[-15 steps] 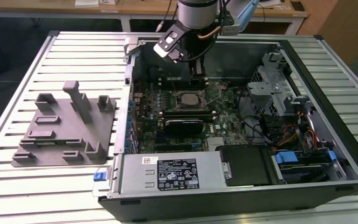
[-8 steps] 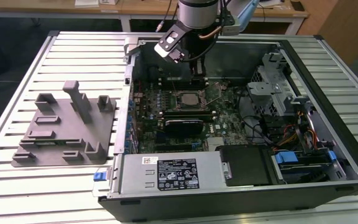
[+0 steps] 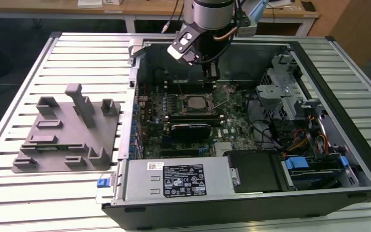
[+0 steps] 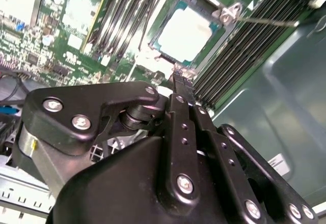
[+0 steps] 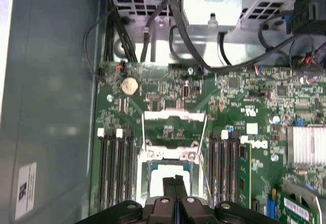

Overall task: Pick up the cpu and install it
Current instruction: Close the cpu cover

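You are holding the gripper (image 3: 211, 77) low inside the open computer case (image 3: 250, 53), poised just beside the edge of the motherboard socket (image 5: 145, 164). In both wrist views its two black fingers (image 5: 169, 183) are lying pressed together with nothing pinched between them. The cpu (image 4: 187, 29) is lying flat inside the socket, silver-white top facing up and sides running parallel to the socket's rim, so placing looks done and seating appears to be the step in hand. Whether the fingertips are touching the socket hardware is not something you can tell from these angles. The hinged metal load frame (image 5: 173, 116) is standing open on the side of the socket nearer the gripper, and memory slots (image 5: 114, 168) are running along both flanks of the socket. The grey holder tray (image 3: 63, 135) is sitting well apart from the socket, outside the case on the slatted table (image 3: 18, 72). To do this step well, you are likely best served by working slowly and moving straight up and down over the socket. A sideways drag with closed fingers could skew the chip. Be checking that the chip is sitting level on all four sides within the socket, and be applying only light pressure.
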You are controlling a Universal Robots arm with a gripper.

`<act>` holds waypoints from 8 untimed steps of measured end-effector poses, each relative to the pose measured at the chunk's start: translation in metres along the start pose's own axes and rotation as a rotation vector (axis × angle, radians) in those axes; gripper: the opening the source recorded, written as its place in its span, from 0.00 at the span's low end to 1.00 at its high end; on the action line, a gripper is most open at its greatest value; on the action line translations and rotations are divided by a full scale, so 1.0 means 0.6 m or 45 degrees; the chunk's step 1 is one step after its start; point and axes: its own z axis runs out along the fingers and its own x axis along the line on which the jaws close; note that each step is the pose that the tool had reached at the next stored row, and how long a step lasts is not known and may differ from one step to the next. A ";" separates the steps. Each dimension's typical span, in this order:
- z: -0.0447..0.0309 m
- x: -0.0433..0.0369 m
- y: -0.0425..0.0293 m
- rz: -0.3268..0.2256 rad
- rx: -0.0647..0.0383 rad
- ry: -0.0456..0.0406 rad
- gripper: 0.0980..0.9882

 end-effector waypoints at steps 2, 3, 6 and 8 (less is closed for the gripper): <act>0.001 0.000 0.009 0.000 0.000 0.000 0.01; 0.001 0.000 0.013 0.000 0.000 0.000 0.01; 0.002 0.000 0.023 0.000 0.000 0.000 0.01; 0.002 0.000 0.029 0.000 0.000 0.000 0.01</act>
